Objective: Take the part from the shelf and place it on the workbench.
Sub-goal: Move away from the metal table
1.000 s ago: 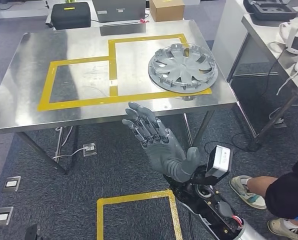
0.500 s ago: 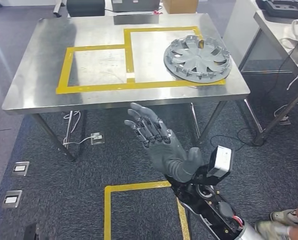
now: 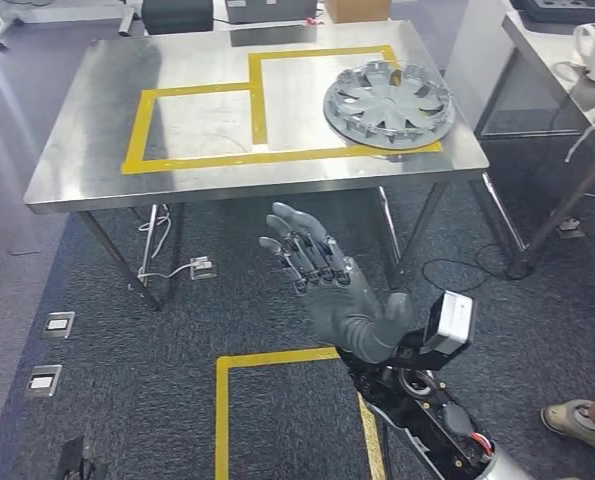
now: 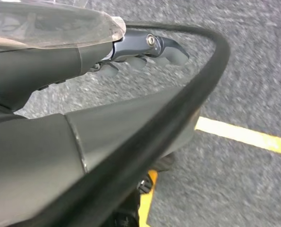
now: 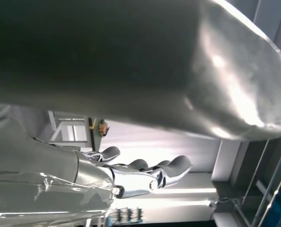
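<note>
- The left robot hand [image 4: 146,49] is hanging over the grey carpet; whether its fingers are spread or curled, I cannot tell.
- The right robot hand [image 3: 332,290] is reaching forward short of the bench [image 3: 90,120], palm up, fingers spread, holding nothing.
- The part [image 3: 388,103], a round grey wheel cover with no long axis, is lying flat near the bench's right end, over the right edge of the yellow tape outline [image 3: 257,100].
</note>
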